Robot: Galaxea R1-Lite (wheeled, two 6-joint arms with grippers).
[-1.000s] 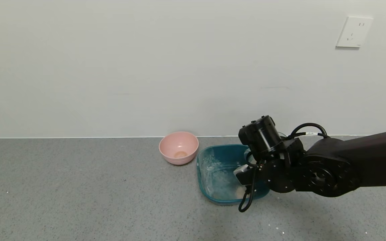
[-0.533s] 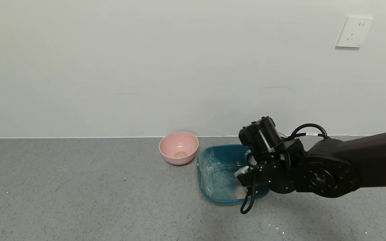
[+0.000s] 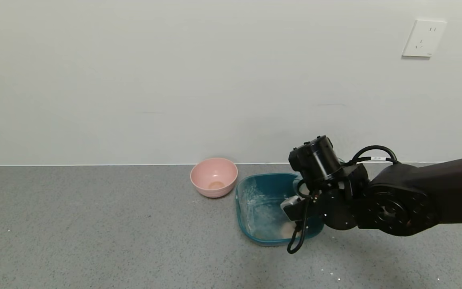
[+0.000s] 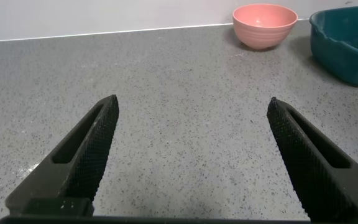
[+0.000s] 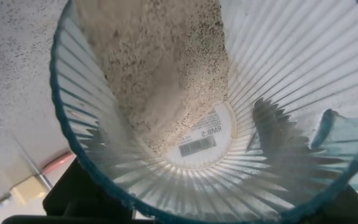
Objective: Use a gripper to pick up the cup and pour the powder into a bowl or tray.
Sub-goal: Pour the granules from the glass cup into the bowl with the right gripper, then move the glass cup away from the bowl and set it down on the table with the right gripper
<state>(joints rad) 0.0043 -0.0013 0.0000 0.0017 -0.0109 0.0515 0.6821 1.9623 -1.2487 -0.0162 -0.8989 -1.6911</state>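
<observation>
My right gripper point(image 3: 302, 192) hangs over the near right part of the teal-blue basin point(image 3: 244, 208) and is shut on the cup point(image 5: 216, 180). The cup is tipped, and my wrist hides most of it in the head view. The right wrist view looks straight into the ribbed pale blue-green cup. Beige powder point(image 5: 166, 56) lies along its inner wall, and the label on its base is partly bare. A small pale mound of powder point(image 3: 286, 229) lies in the basin under the gripper. My left gripper point(image 4: 192, 101) is open and empty, low over the grey floor.
A round pink bowl point(image 3: 214, 176) with a little beige powder stands next to the basin's far left corner. It also shows in the left wrist view point(image 4: 265, 25), with the basin point(image 4: 347, 56) beside it. The wall runs just behind both. A socket point(image 3: 423, 38) is on the wall.
My right wrist has risen slightly and shifted a little to the right, still over the basin. The basin and pink bowl have not moved.
</observation>
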